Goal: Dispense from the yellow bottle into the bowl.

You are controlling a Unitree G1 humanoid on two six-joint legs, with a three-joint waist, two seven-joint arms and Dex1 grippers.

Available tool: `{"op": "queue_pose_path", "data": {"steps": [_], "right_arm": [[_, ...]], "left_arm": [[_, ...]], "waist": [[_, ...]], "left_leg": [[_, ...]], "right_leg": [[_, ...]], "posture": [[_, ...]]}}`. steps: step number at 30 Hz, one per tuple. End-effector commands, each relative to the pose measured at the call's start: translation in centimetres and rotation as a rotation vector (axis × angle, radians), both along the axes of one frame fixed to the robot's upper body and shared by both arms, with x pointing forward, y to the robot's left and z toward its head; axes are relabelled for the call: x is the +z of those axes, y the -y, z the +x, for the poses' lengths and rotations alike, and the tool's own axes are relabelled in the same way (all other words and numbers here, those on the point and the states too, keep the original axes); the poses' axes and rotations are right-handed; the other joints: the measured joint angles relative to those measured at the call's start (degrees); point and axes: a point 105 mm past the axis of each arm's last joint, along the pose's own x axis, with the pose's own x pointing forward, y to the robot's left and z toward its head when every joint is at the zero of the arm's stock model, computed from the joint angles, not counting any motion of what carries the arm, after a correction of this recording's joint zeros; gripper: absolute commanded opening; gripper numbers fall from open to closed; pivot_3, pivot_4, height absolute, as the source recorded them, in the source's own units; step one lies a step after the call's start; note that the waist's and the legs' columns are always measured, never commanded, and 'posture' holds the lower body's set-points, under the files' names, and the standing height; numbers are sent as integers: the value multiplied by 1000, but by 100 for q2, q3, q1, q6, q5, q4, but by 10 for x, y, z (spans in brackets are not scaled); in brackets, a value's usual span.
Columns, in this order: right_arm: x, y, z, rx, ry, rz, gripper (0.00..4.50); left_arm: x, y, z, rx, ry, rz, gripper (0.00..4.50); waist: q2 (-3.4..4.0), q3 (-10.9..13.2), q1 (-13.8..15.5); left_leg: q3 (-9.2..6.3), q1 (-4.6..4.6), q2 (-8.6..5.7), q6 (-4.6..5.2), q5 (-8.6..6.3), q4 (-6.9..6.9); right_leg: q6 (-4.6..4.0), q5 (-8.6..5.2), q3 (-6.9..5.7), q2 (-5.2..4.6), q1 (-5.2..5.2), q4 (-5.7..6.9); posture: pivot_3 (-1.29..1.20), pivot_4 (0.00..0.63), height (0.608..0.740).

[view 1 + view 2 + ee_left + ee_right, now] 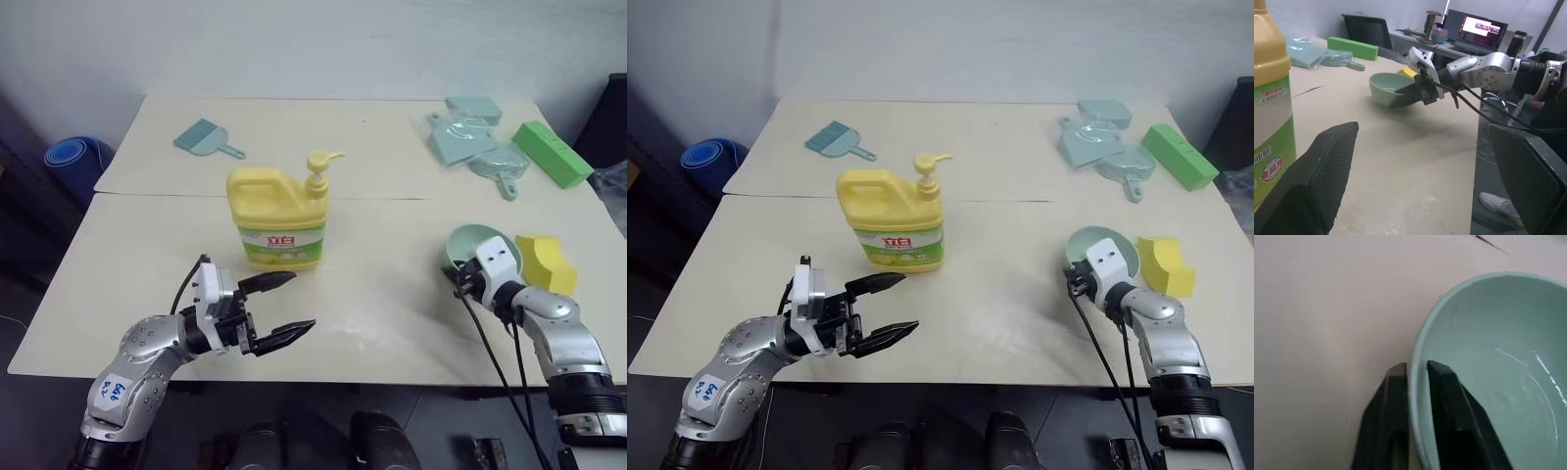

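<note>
Right gripper [1416, 369] pinched on near rim of bowl [468, 242], right of yellow bottle [277, 217], wall probably light, thin, slick; left gripper [285, 305] agape, empty, before bottle, likely heavy: take handle.

Two cream tables [372, 294] butted end to end against a plain pale wall [323, 44], dark floor [24, 245] at left with a rolled blue mat [76, 159], and beyond, a black chair [1369, 32] and a desk with a lit laptop [1481, 30].
</note>
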Motion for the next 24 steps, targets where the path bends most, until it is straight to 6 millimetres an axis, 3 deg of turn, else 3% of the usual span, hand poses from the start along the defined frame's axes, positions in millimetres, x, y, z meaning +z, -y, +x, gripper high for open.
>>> {"op": "queue_pose_path", "data": {"steps": [1, 4, 7, 10, 13, 16, 20, 24], "right_arm": [[14, -6, -2, 86, 39, -48, 41], [35, -19, -6, 207, 62, -79, 41], [61, -42, -12, 359, 69, -143, 0], [94, -74, -13, 504, 107, -174, 0], [119, -105, -15, 634, 133, -200, 0], [137, -126, -16, 726, 142, -241, 0], [152, -136, -12, 774, 131, -305, 0], [162, -146, -7, 808, 134, -333, 0]], "left_arm": [[24, -10, -6, 17, 23, -62, 4500], [42, -22, -16, -38, -20, -101, 4500], [72, -34, -12, -29, 30, -126, 3948], [113, -37, 10, 3, 168, -162, 3067], [137, -31, 32, 3, 279, -125, 2250], [144, -14, 53, -25, 347, -79, 1390], [147, 8, 74, -30, 386, -74, 76], [147, 27, 92, 23, 410, -82, 76]], "waist": [[-2, 1, -5], [0, 2, -9], [0, 3, -6], [-2, 5, 17], [-4, 6, 5], [-6, 6, 11], [-8, 7, -22], [-19, 14, -72]], "left_leg": [[-1, -1, 2, 0, 0, 0], [-4, -3, 4, 0, 0, -3], [-6, -4, 5, 0, 0, -1], [-12, -9, 2, -2, 1, 9], [-21, -13, -1, -7, 4, 13], [-25, -9, -5, -7, 4, -5], [-28, -45, -9, -4, 3, 2], [-39, -72, -9, -4, 3, 7]], "right_leg": [[0, 0, 0, 0, 0, 0], [0, 0, 0, 0, -5, 3], [0, 0, 0, -1, -4, 2], [0, 0, -2, -1, -1, -1], [0, 0, -8, 3, 2, -3], [1, 1, -23, 4, -1, -1], [2, 1, -42, 3, -26, -5], [3, 1, -60, 2, -53, -2]], "posture": [[0, 150, 740], [0, 150, 740], [0, 150, 740], [0, 150, 740], [0, 150, 740], [0, 150, 740], [0, 150, 740], [0, 150, 740]]}}
